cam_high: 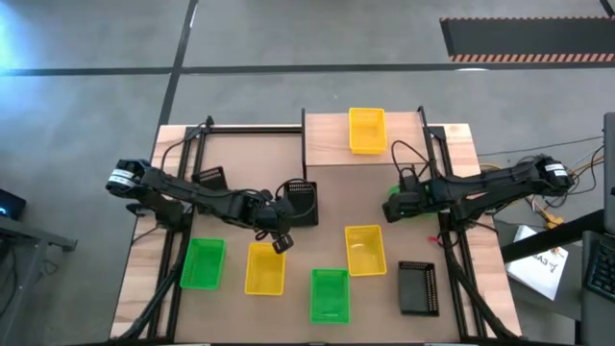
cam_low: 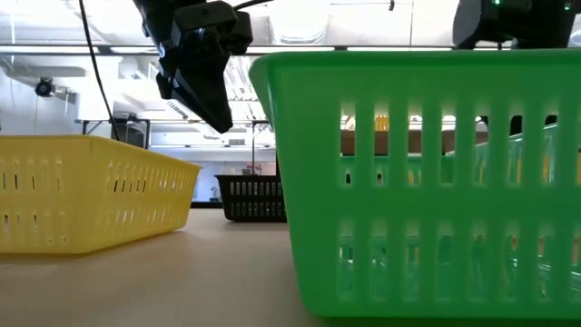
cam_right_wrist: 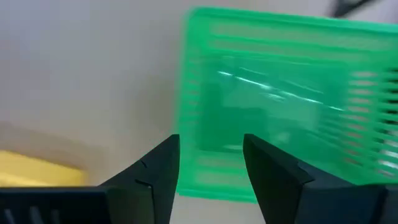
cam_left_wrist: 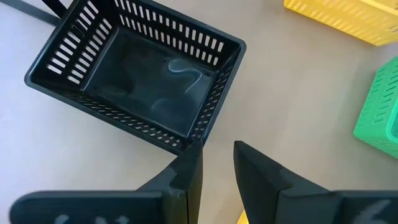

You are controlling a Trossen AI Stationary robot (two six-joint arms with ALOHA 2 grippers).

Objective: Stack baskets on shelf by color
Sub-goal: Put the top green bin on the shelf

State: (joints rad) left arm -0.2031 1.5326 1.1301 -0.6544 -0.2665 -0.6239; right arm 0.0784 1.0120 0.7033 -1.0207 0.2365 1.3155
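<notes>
While the left gripper [cam_high: 280, 240] hovers at frame centre-left, fingers slightly parted and empty, a black basket [cam_high: 301, 202] sits just above it beside the shelf [cam_high: 332, 142]. Right gripper [cam_right_wrist: 208, 165] is over a green basket [cam_right_wrist: 292, 112] right of centre, fingers apart, nothing visibly gripped. One yellow basket [cam_high: 367, 130] is on the shelf; two more line the lower table [cam_high: 240, 154].
</notes>
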